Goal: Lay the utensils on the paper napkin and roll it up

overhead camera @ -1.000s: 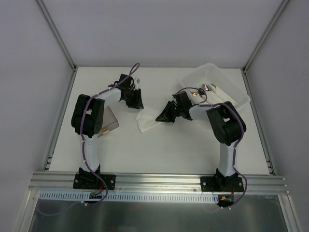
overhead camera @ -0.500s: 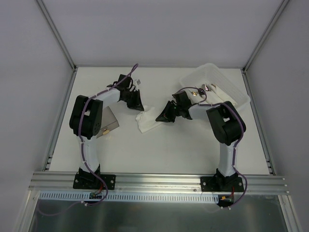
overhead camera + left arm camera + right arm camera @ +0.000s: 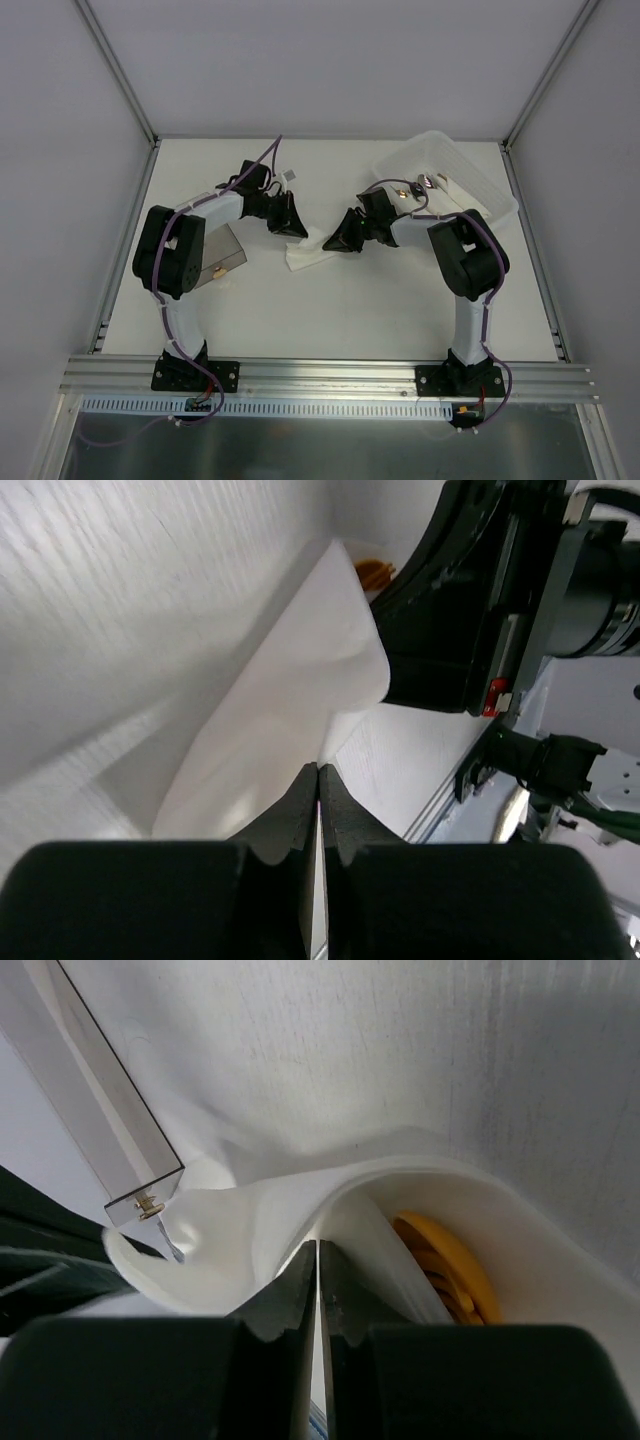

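Observation:
The paper napkin [image 3: 304, 257] lies half folded mid-table between both grippers. In the left wrist view the white napkin [image 3: 262, 710] rises as a folded flap, and my left gripper [image 3: 317, 770] is shut on its near edge. The orange utensils [image 3: 372, 575] peek out at the far end of the fold. In the right wrist view my right gripper [image 3: 317, 1247] is shut on a curled layer of the napkin [image 3: 250, 1225], with the utensils [image 3: 447, 1262] tucked inside the curl. From above, the left gripper [image 3: 297, 231] and right gripper [image 3: 327, 246] face each other across the napkin.
A translucent plastic tray [image 3: 478, 183] sits at the back right with small shiny bits [image 3: 425, 183] in it. A smoky clear box [image 3: 222, 258] lies under my left arm and shows as the box [image 3: 100, 1110] in the right wrist view.
My left gripper has moved right onto the napkin's left side and shut on it. The napkin is now more bunched. The right arm has stayed put.

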### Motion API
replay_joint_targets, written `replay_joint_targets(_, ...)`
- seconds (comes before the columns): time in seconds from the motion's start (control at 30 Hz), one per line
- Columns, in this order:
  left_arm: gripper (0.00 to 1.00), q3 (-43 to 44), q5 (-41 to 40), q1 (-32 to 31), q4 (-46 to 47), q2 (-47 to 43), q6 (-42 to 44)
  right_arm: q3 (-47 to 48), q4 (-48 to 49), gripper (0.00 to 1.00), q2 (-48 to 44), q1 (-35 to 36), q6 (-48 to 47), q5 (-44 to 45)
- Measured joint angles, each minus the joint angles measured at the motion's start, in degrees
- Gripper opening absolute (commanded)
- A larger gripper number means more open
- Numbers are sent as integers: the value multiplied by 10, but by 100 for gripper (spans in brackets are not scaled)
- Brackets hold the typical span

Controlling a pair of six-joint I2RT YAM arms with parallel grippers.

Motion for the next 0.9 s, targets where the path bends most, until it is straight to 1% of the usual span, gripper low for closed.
replay_joint_targets(0.1,0,-24,26,-14,2,0,-5,0,0,8,0,0,0,0)
replay_joint_targets(0.27,0,-38,51,-33,7,8,-9,0,-1,8,0,0,0,0)
replay_joint_targets(0.4,0,-52,43,-40,12,15,-10,2,-5,8,0,0,-1,0)
replay_joint_targets(0.5,0,-63,16,-43,14,31,-12,3,-8,7,0,-1,-3,0)
replay_joint_targets(0.6,0,-63,7,-43,15,52,-16,4,-13,7,0,-1,-8,-1)
replay_joint_targets(0.73,0,-56,3,-43,7,59,-22,8,-20,7,0,-1,-16,-2)
replay_joint_targets(0.87,0,-47,0,-42,-6,67,-26,16,-37,11,-1,-1,-30,-2)
replay_joint_targets(0.9,0,-46,0,-42,-9,68,-27,17,-44,13,-3,-1,-36,-1)
